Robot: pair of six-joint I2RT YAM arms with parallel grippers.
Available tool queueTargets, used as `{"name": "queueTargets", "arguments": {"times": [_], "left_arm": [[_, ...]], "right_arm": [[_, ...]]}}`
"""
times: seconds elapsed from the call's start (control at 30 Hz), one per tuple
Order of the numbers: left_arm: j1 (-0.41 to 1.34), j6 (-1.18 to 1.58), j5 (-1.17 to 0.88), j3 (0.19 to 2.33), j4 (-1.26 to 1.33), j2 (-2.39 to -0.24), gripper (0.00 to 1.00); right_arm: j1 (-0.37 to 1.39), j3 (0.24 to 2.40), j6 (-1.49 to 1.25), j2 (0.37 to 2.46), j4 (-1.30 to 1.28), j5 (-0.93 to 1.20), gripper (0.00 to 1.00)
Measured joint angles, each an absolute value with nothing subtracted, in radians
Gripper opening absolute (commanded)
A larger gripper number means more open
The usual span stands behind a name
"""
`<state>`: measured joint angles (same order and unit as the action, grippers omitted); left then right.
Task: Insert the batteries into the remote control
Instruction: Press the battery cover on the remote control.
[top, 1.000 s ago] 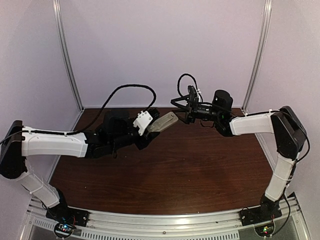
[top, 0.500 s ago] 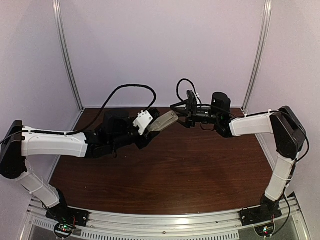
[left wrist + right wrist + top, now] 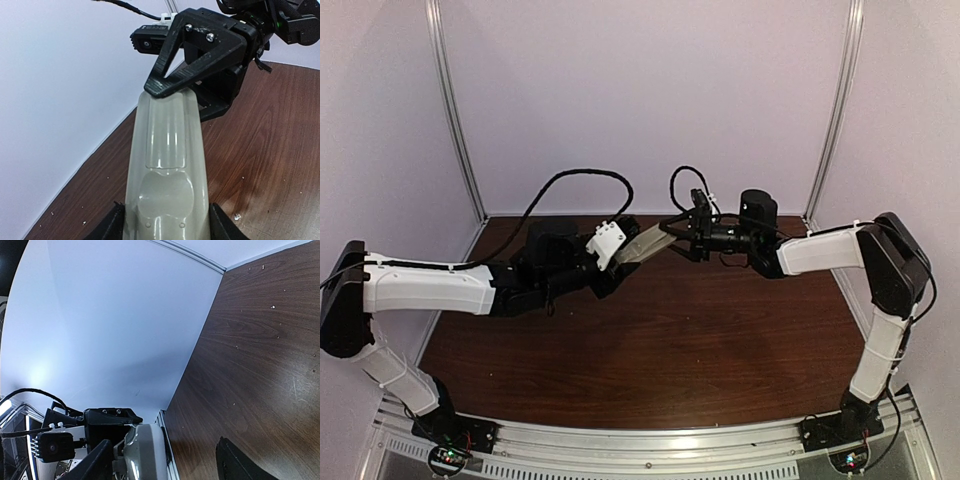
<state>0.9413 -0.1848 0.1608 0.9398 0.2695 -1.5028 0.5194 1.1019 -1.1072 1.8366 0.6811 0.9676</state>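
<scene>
Remote control (image 3: 648,244) is held up over the far side of the table (image 3: 670,340). Its near end is clamped in my left gripper (image 3: 166,226), plain back towards that wrist camera. (operator)

And your right gripper (image 3: 165,461)? (second desk)

Jaws apart, straddling the remote's far tip. One finger (image 3: 210,35) lies on the tip. The right wrist view shows a clear gap to the other finger, so nothing is pinched there yet. (operator)

Where are the batteries? (second desk)

I can't find them in any view. The back shows a moulded panel with a thumb hollow and no open bay. So I judge the job in hand is getting that panel off, and loading hasn't begun. (operator)

How would you do it well? (second desk)

Keep the left clamp firm and the handset level, since it's unsupported in mid-air. I'd bring the right finger onto the panel rather than the bare tip and press lightly. Then I'd push along the remote's length, not across it, because a sideways shove could twist it out of the left grip. I'd go slowly: the casing looks smooth and glossy, so the finger may skate. (operator)
</scene>
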Motion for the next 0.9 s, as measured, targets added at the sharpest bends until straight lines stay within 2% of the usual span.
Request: {"name": "queueTargets", "arguments": {"times": [0.13,0.2,0.3,0.47,0.5,0.6,0.63,0.67,0.7,0.9], "left_arm": [[0.941,-0.185,0.161,0.94,0.268,-1.503,0.0],[0.941,-0.185,0.161,0.94,0.268,-1.503,0.0],[0.941,-0.185,0.161,0.94,0.267,-1.503,0.0],[0.941,-0.186,0.167,0.94,0.248,-1.503,0.0],[0.941,-0.187,0.169,0.94,0.244,-1.503,0.0],[0.941,-0.19,0.176,0.94,0.234,-1.503,0.0],[0.941,-0.191,0.179,0.94,0.235,-1.503,0.0],[0.941,-0.192,0.18,0.94,0.236,-1.503,0.0],[0.941,-0.192,0.18,0.94,0.238,-1.503,0.0],[0.941,-0.192,0.179,0.939,0.248,-1.504,0.0]], "right_arm": [[0.521,1.099,-1.108,1.842,0.684,0.968,0.64],[0.521,1.099,-1.106,1.842,0.689,0.969,0.52],[0.522,1.098,-1.107,1.845,0.696,0.969,0.42],[0.526,1.113,-1.059,1.848,0.643,0.968,0.4],[0.527,1.125,-1.034,1.848,0.606,0.968,0.43],[0.528,1.16,-0.963,1.848,0.508,0.961,0.61],[0.528,1.164,-0.953,1.848,0.492,0.959,0.71],[0.528,1.169,-0.936,1.848,0.47,0.958,0.96],[0.528,1.172,-0.924,1.847,0.453,0.957,0.99],[0.498,1.172,-0.864,1.831,0.366,0.947,1.0]]}}
